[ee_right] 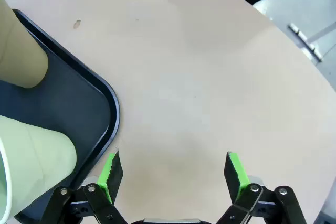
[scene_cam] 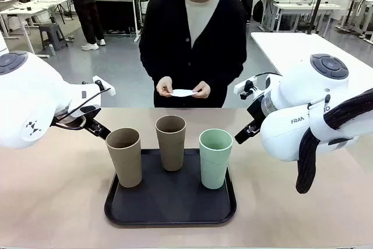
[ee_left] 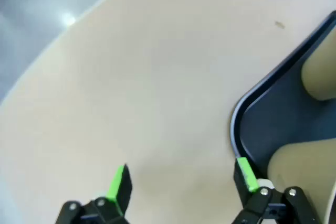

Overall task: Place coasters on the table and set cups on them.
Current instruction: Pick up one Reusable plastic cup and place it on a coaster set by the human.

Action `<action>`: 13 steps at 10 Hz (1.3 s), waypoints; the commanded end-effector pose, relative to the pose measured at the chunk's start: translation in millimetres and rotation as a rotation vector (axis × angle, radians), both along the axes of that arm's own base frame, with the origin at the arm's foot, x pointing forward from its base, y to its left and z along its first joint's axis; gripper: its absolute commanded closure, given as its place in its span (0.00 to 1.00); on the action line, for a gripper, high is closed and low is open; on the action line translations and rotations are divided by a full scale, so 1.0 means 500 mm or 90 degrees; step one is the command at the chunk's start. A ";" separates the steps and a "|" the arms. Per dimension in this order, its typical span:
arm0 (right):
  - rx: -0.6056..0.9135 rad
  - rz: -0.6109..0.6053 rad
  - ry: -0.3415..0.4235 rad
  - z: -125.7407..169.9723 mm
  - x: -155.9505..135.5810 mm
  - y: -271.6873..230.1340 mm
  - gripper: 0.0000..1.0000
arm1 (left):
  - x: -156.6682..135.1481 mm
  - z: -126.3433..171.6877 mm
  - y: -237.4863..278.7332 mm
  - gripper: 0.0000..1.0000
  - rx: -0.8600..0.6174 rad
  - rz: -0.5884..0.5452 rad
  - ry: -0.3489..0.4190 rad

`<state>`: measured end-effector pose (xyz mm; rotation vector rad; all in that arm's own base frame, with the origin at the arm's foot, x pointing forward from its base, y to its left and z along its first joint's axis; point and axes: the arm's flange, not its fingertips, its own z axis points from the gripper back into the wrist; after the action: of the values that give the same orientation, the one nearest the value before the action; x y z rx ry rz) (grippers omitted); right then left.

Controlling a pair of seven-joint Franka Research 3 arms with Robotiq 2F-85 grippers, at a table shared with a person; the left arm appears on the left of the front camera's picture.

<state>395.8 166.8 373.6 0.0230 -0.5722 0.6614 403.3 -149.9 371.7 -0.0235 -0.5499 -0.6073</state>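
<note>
DESK: The left tool (ee_left: 182,178) and right tool (ee_right: 172,169), up front: gripping anything?

PHOTOGRAPHER: No. Both spread wide and empty, low over the tabletop (scene_cam: 52,196), flanking the black tray (scene_cam: 169,214).

DESK: And the cups?

PHOTOGRAPHER: Upright on that tray. The tan cup (scene_cam: 124,157) is nearest the left tool, the mint cup (scene_cam: 215,158) nearest the right, and a second tan cup (scene_cam: 171,142) stands behind. A white coaster (scene_cam: 182,93) sits in the person's hands (scene_cam: 165,86) at the far side; none laid yet. The right arm (scene_cam: 303,115) reads "FRAN", the rest hidden.
</note>
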 end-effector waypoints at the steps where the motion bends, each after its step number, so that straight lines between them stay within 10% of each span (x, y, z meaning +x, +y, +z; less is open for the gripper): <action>1: 0.000 0.000 0.000 0.000 0.000 0.000 0.00 | 0.000 0.000 0.000 0.00 0.000 0.000 0.000; 13: 0.000 0.000 0.000 0.000 0.000 0.000 0.00 | 0.000 0.000 0.000 0.00 0.000 0.000 0.000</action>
<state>395.8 166.8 373.6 0.0227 -0.5723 0.6617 403.2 -150.0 371.7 -0.0235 -0.5499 -0.6075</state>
